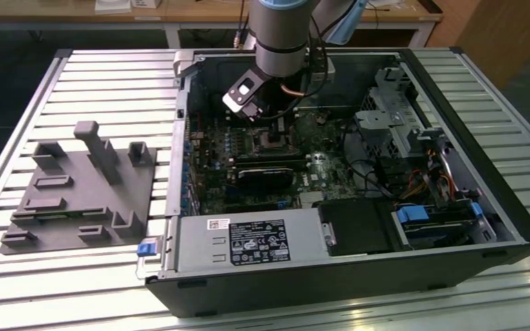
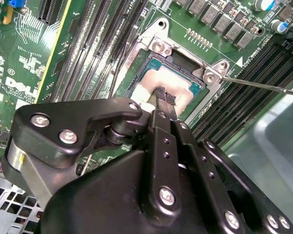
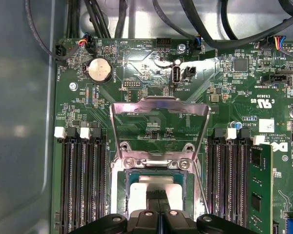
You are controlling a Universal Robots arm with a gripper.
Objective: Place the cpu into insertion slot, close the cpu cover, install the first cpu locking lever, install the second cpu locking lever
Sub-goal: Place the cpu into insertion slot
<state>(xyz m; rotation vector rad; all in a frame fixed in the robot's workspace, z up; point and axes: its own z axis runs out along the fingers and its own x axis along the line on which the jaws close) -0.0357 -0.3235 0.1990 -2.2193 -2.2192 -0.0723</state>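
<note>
Right now I see the gripper [image 2: 164, 99] with its fingers pinched narrow, nothing held between them, tips down on the cpu [image 2: 173, 80]. The cpu lies flat in its socket on the motherboard [image 3: 151, 68]. The cpu cover [image 3: 158, 102] stands swung open just beside the socket.

- My gripper [image 2: 165, 96] is matte black, dotted with silver screw heads.
- The cpu [image 2: 178, 80] has a pale silvery-beige top with a teal-green rim around it.
- The cpu cover [image 3: 158, 103] is bare silvery metal.
- The motherboard [image 3: 136, 63] is green, with fine white print.
- The memory slots [image 3: 83, 185] are black, with white end clips.
- The coin battery [image 3: 100, 69] is silver.
- The table [image 1: 108, 69] is pale grey, ribbed in parallel stripes.
- The computer case [image 1: 339, 293] is black.
</note>
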